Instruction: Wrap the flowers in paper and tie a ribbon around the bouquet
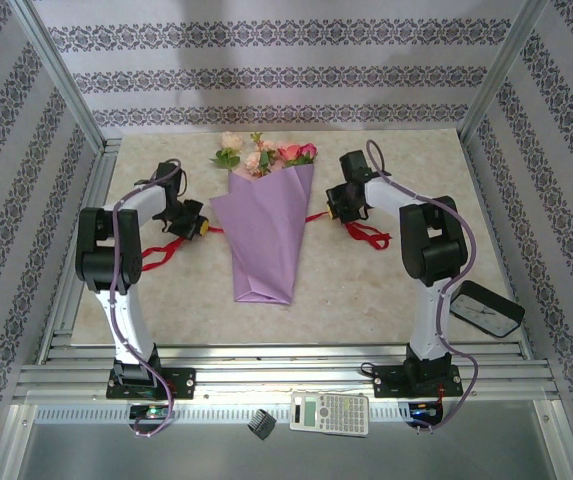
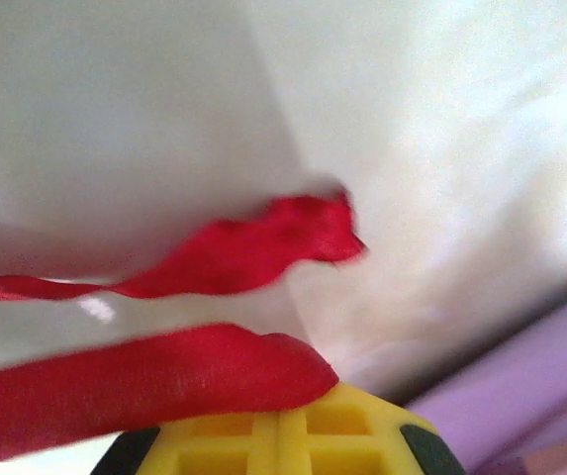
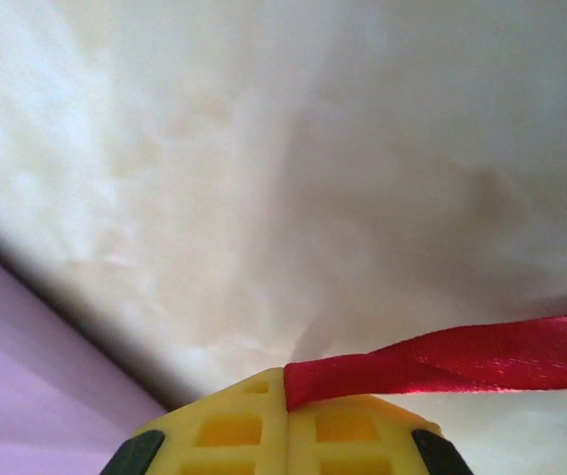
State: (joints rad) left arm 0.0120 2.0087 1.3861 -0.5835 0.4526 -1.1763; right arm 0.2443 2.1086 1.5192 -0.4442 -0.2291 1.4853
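Bouquet [image 1: 264,235] lying lengthwise at mid-table, narrow end toward the arm bases; flowers [image 1: 266,155] protrude from the wide far end of the lilac paper [image 1: 266,250]; the red ribbon [image 1: 166,252] emerges at both flanks of the cone and does not show across its top, so it presumably runs beneath. Left gripper [image 1: 198,226], just beside the cone's left edge, has its jaws pressed together on a ribbon length, seen at the yellow fingertips in the left wrist view [image 2: 281,426]; right gripper [image 1: 344,212], near the right edge, is likewise clamped on the ribbon [image 3: 461,358], which issues from between its tips [image 3: 285,421]. Probable hazards: uneven tension from the two arms could drag or roll the light cone, or spring the paper's fold open; the slick ribbon could slip from a narrow pinch; the loose curl in the left wrist view [image 2: 263,247] could snag as the ends cross. Table [image 1: 386,290] pale, marbled, matt; walls [image 1: 266,70] papered in patterned bands; aluminium frame [image 1: 266,375] at the near edge; calculator [image 1: 329,412] below it.
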